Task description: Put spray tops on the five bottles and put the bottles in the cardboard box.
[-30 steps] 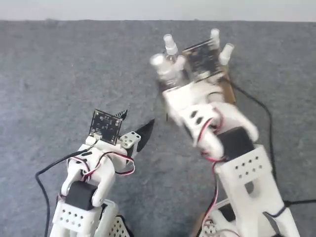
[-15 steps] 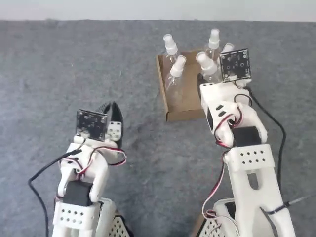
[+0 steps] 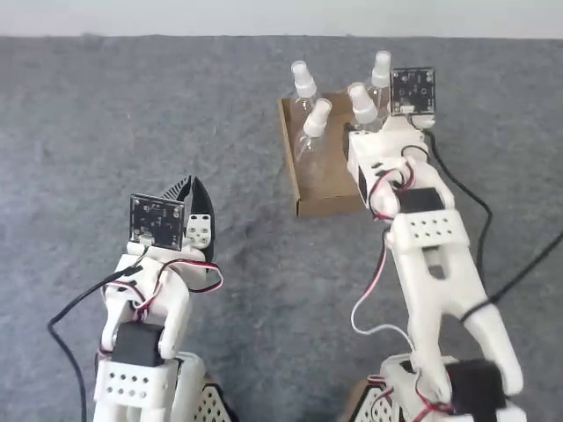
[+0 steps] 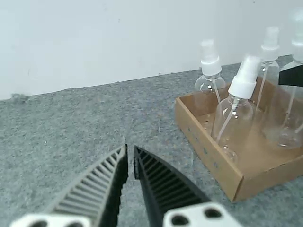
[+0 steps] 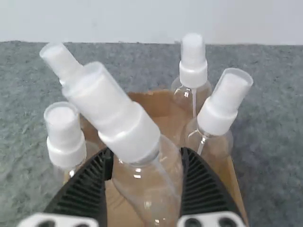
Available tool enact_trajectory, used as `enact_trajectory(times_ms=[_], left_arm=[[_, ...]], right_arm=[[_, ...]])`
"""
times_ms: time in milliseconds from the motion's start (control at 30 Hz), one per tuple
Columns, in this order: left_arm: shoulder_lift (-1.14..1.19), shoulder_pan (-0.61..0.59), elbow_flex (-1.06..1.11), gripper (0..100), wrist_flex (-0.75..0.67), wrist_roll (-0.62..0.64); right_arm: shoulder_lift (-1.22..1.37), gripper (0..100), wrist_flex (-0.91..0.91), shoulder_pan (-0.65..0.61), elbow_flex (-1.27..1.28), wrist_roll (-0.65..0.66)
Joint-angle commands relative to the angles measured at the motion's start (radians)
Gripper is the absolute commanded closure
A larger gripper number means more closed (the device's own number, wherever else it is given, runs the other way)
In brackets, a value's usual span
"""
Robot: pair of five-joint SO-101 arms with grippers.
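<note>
- The right fingers (image 5: pixel 90 189) are gripping a tilted bottle (image 5: pixel 142 182), stretching farther toward the frame's top over the cardboard box (image 3: pixel 303 189).
- The left fingers (image 4: pixel 104 179) are sitting closed at lower left, no longer spread.

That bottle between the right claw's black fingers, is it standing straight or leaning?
Leaning. The clear plastic bottle with a white spray top tilts, its top off to one side of the right gripper holding it.

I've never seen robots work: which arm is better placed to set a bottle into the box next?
Right, probably: the right gripper has a bottle between its jaws at the cardboard box. The left gripper, jaws shut and empty, sits apart from it.
</note>
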Motion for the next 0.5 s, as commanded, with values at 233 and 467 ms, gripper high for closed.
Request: enact_trajectory(times_ms=[233, 467], left_arm=[[0.008, 0.002, -0.005, 99, -0.021, 0.018], [0.008, 0.002, -0.005, 99, -0.021, 0.018]], right_arm=[[0.148, 99.2, -0.156, 0.007, -0.084, -0.034], [0.205, 99.2, -0.176, -0.013, -0.083, -0.034]])
